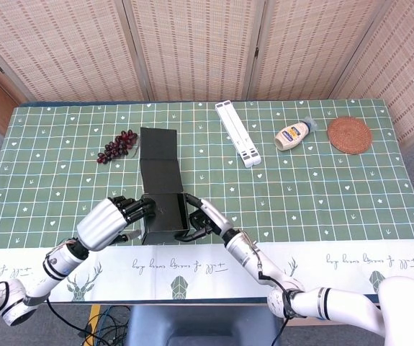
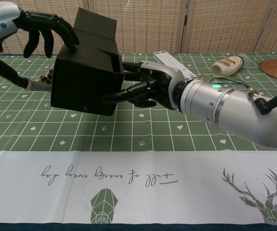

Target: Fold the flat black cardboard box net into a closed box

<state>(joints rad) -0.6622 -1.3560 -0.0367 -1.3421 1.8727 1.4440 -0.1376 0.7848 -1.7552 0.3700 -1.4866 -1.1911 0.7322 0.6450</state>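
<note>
The black cardboard box is folded into a box body near the table's front edge, with its lid flap still stretching away toward the back. In the chest view the box is held above the cloth, lid flap standing up behind it. My right hand grips the box's right side, fingers running along its face. My left hand is at the box's left side, its fingers curled and apart; fingertips touch the top left edge without gripping it.
A bunch of dark grapes lies left of the lid flap. A white folding stand, a mayonnaise bottle and a round woven coaster lie at the back right. A white cloth border runs along the front edge.
</note>
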